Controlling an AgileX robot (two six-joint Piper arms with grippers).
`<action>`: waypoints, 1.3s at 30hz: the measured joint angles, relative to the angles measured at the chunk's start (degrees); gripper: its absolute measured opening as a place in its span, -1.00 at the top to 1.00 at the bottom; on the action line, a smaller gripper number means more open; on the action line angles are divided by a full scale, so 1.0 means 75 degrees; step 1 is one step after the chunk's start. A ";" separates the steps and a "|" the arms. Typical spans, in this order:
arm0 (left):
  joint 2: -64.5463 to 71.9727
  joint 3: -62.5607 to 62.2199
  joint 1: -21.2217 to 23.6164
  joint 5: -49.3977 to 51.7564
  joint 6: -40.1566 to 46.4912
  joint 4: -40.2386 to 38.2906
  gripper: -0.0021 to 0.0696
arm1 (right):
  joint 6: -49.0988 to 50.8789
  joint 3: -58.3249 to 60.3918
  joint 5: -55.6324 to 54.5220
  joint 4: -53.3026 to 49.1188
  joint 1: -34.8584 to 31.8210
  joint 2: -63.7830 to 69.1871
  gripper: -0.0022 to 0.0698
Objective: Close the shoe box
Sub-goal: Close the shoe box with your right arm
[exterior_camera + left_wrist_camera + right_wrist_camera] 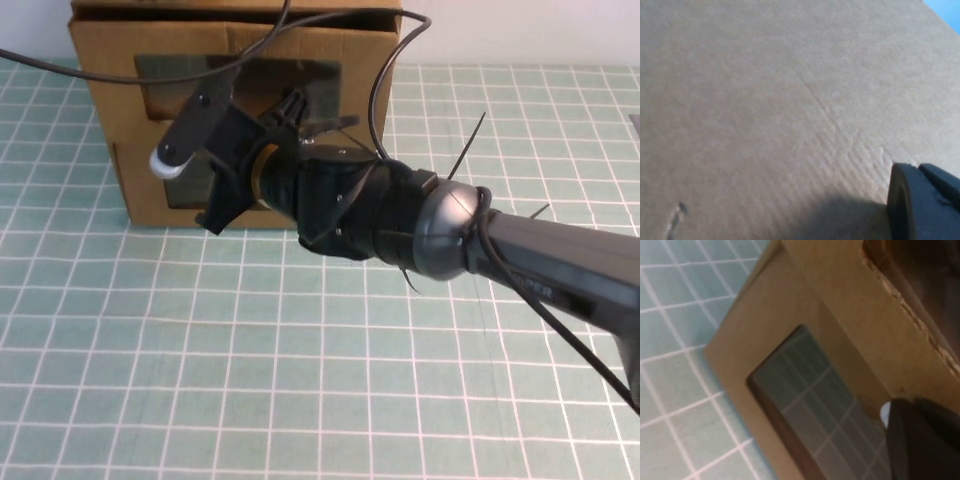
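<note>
Cardboard boxes stand stacked at the table's far left. The shoe box is the upper one, with a wide clear window. A small white spot shows at my right gripper's tip. My right gripper reaches in from the right, shut with nothing in it, its tip in front of the box. In the right wrist view the gripper sits beside a clear window. My left gripper is close against plain brown cardboard and is out of the high view.
A second cardboard box sits under the shoe box, its front mostly hidden behind my right arm. Black cables loop over the boxes. The green checked table spreads out in front.
</note>
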 joint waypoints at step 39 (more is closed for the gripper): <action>-0.0210 0.0000 0.0000 0.0466 0.0014 0.0095 0.96 | 0.0554 -0.0713 0.0685 0.1029 -0.0047 0.0259 0.98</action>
